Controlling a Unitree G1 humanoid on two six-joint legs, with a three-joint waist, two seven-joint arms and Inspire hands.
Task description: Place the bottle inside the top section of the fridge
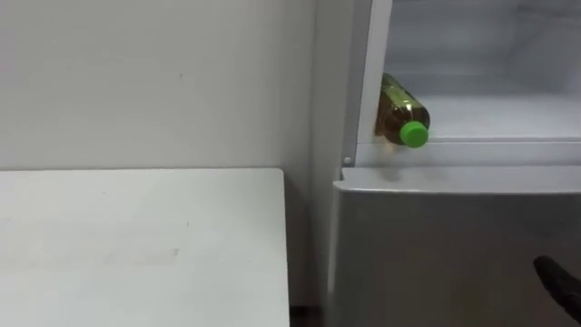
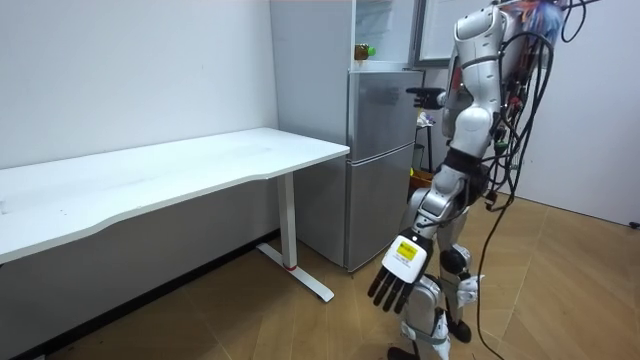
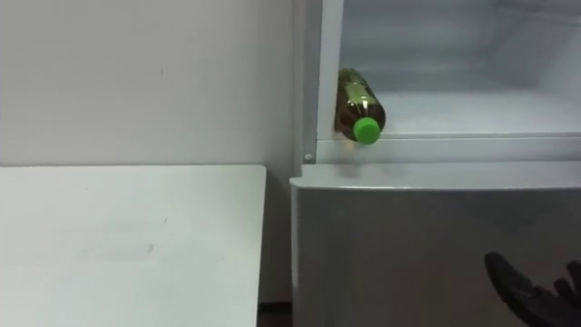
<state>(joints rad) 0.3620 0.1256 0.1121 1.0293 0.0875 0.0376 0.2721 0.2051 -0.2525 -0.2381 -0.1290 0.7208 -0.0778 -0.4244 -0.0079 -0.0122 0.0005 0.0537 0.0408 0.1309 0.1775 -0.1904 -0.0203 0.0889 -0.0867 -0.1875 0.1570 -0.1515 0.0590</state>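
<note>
So, working outward from the robot: the left hand (image 2: 400, 275) hangs at its side, a step back from the tall silver three-door fridge (image 1: 454, 254), fingers (image 2: 385, 295) straight and a bit spread, holding nothing. The right hand (image 3: 531, 286) is up in front of the fridge's middle door, dark fingers loose and apart, also empty.

The clear plastic bottle of amber drink (image 1: 402, 113) is already lying on its side in the fridge's open upper compartment. It's right in the front left corner, tucked against the side wall, with its green screw cap (image 1: 414, 135) poking out at the fridge's front lip.

Imo the placing itself is basically done and what's left is tidying up. That cap looks close enough to the edge to foul the door, so I'd nudge it deeper with flat fingers pushing straight on the cap along the bottle's length. Push from the side and a round bottle will probably just roll. Then bring the arm out low and clear of the lip.

Left of the fridge, just beside it, is a bare white rectangular bench (image 1: 136, 245). There's a wood-look floor (image 2: 300, 330) under the fridge and a plain pale wall (image 1: 154, 82) behind it.
</note>
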